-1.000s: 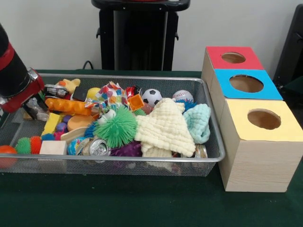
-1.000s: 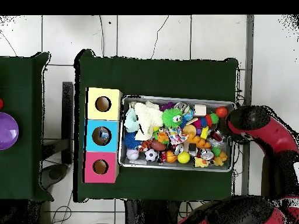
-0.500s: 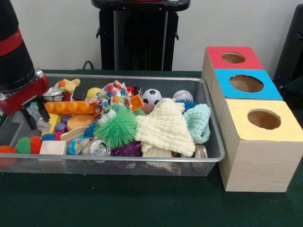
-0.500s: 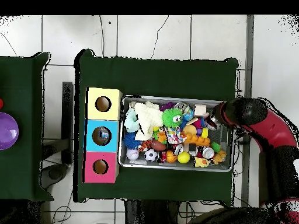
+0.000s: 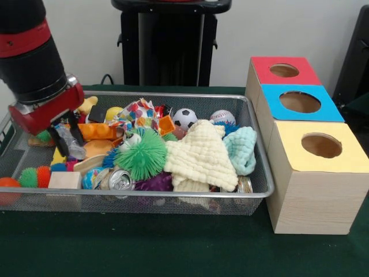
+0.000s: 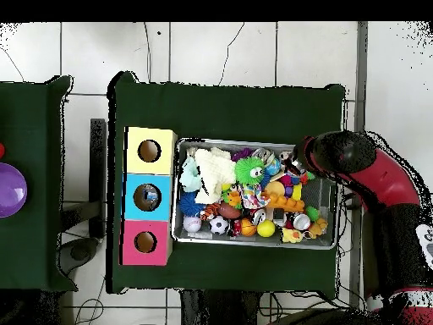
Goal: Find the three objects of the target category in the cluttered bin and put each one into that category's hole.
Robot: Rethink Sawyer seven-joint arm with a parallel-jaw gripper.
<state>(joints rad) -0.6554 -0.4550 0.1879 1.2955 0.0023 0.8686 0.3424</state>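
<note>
The arm has swung further in over the basket (image 5: 253, 193) since 1 second ago: then its red wrist hung at the basket's left edge in the front view, and now it stands well inside that end, above the toys. The pincer (image 5: 66, 141) has risen with it and sits over the orange and yellow pieces. Its black fingers (image 5: 57, 140) are closed part way on a small clear bottle (image 5: 71, 140), which hangs between them, tilted, above the clutter; a second ago that bottle lay lower and further left, beside the mesh wall. The toys look unmoved: the green spiky ball (image 5: 145, 154), the pale yellow cloth (image 5: 202, 156), the mint cloth (image 5: 241, 149), the soccer ball (image 5: 184, 118) and the silver can (image 5: 120, 180) lie where they did. In the overhead view the arm (image 6: 372, 182) now covers the basket's top right corner, where earlier it stood off to the right. The blue-panelled hole (image 5: 300, 102) is in the wooden box (image 5: 314, 190) on the table (image 5: 144, 248) at the basket's other end, well apart from the pincer and bottle, between the red (image 5: 284, 70) and yellow (image 5: 321, 145) holes. In the overhead view something pale shows inside the blue hole (image 6: 147, 196).
</note>
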